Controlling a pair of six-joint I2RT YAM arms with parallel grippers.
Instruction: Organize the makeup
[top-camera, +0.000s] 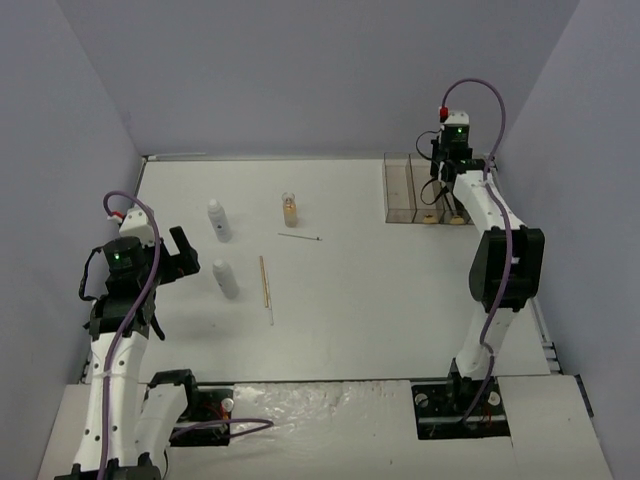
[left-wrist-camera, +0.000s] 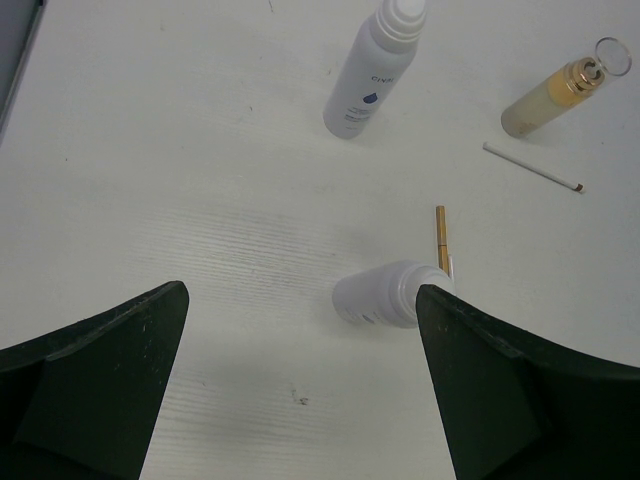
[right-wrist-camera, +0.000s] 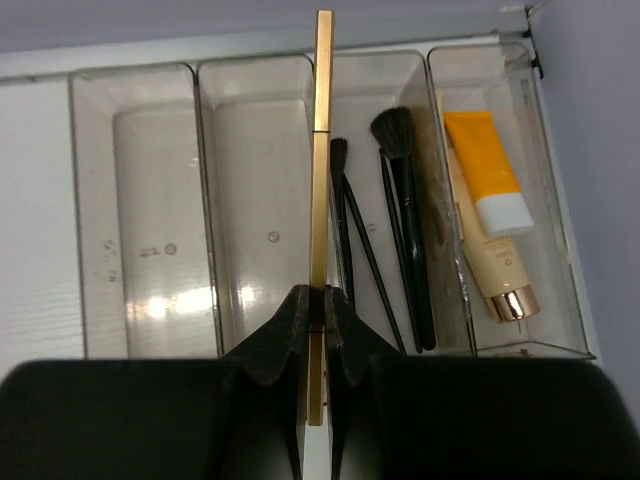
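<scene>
Right wrist view: at bottom centre the right gripper (right-wrist-camera: 318, 300) is pinched tight on a gold pencil (right-wrist-camera: 322, 150). The pencil's long axis runs straight up the frame, parallel to the troughs of the clear box (right-wrist-camera: 140, 78) below and directly over the wall between its second and third compartments from the left. A small shift rightward should bring it over the trough holding the black brushes (right-wrist-camera: 400, 200); the left gripper (left-wrist-camera: 300, 300), spread wide and empty, hangs above a white bottle (left-wrist-camera: 380, 295), well apart from the box.

White links (top-camera: 105, 400), black joints (top-camera: 507, 265), purple cables (top-camera: 478, 84), green lights (top-camera: 117, 256)
</scene>
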